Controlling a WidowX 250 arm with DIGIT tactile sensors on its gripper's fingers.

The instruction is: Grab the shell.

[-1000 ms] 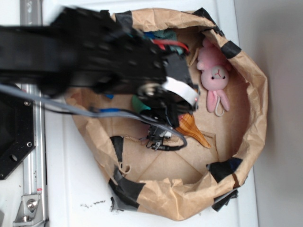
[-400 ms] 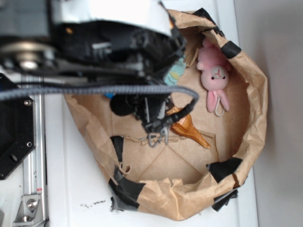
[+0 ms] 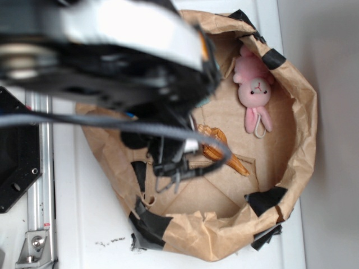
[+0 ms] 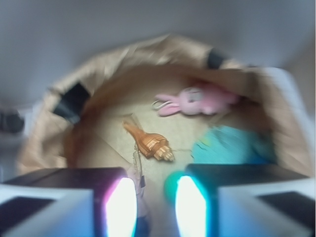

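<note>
No legible text, labels, brands, numbers or signs, none on the paper bag [image 3: 303, 140], none on the robot arm [image 3: 112, 50], wrist view blurred

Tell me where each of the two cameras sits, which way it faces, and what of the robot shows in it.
Exterior: mounted overhead, looking down into the crumpled brown paper bin; the blurred black arm fills the upper left, its gripper hanging inside.
Wrist: rides on the gripper, looking forward and down into the bin; two fingers, apart, frame the bottom edge.
Shared: the glossy orange-brown spiral shell, ungrasped, and the pink plush bunny.
</note>
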